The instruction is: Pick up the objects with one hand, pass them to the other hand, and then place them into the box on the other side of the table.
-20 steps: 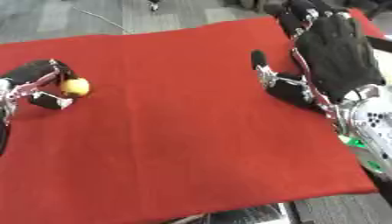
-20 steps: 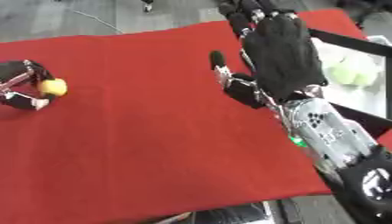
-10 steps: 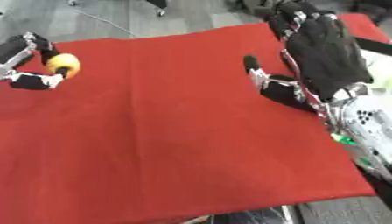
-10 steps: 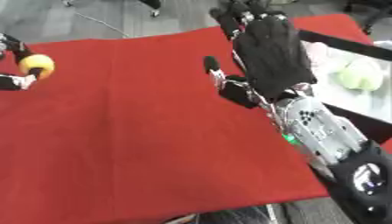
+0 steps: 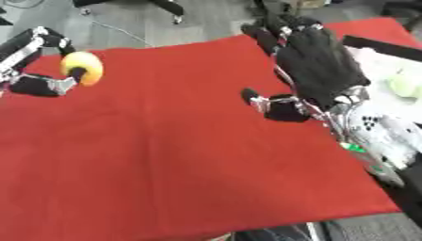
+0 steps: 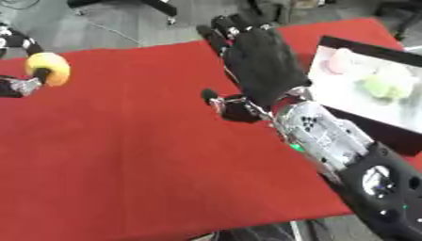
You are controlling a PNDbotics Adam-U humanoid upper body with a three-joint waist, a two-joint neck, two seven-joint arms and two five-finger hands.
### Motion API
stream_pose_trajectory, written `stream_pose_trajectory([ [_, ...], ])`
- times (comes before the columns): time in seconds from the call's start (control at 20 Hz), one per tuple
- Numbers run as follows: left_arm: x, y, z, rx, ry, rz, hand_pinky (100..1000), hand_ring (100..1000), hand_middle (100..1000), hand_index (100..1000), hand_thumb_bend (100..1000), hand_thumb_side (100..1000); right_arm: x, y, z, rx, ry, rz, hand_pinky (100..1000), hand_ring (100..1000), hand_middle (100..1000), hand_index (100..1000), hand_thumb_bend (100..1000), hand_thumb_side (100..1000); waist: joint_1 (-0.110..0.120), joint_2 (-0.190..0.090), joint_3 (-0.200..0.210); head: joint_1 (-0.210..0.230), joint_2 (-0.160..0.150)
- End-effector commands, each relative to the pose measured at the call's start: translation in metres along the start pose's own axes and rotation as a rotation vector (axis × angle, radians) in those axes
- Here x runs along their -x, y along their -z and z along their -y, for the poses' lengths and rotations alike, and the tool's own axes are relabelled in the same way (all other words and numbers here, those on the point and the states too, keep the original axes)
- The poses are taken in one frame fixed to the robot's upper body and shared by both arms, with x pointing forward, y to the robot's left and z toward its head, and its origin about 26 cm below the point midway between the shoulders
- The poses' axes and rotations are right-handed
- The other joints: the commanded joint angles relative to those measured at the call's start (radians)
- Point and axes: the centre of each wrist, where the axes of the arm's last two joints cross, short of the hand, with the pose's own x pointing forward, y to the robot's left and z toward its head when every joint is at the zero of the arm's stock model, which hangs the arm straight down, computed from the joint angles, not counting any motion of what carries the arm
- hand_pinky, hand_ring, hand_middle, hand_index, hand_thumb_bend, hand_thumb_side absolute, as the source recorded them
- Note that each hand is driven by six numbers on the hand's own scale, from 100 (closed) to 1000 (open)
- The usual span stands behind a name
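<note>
Lifted since before, my left hand pinches the yellow ball; right hand spread, it could slip mid-pass

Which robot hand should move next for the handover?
Left. The left robot hand already pinches the round yellow object above the red cloth; the right robot hand waits open mid-table, nearer the white box.

Lab or office: grey floor, wheeled chair base, red-covered table
</note>
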Motion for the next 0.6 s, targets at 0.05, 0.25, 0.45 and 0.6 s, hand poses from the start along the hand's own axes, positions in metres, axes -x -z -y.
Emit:
stream_pose_trajectory([
  [0.05, -0.021, 0.029, -0.005, 0.322, 0.099, 0.304, 682, 374, 317, 523, 100, 273, -0.002, 0.003, 0.011, 0.017, 0.006, 0.026, 599, 814, 795, 911, 464, 379, -0.005, -0.020, 0.006, -0.005, -0.003],
  [0.25, -0.040, 0.063, 0.012, 0.349, 0.042, 0.375, 686, 374, 317, 523, 100, 279, -0.006, 0.006, 0.014, 0.028, 0.022, 0.039, 557, 809, 787, 907, 458, 368, -0.010, -0.018, 0.010, -0.003, -0.003],
  [0.45, -0.054, 0.087, 0.025, 0.367, 0.007, 0.422, 688, 374, 317, 522, 100, 281, -0.008, 0.008, 0.016, 0.038, 0.028, 0.047, 553, 805, 780, 902, 448, 356, -0.014, -0.017, 0.009, 0.000, -0.003],
  [0.6, -0.064, 0.103, 0.035, 0.383, -0.012, 0.454, 689, 374, 318, 523, 100, 282, -0.012, 0.010, 0.018, 0.044, 0.040, 0.064, 535, 803, 774, 898, 438, 353, -0.016, -0.016, 0.008, 0.001, -0.003],
])
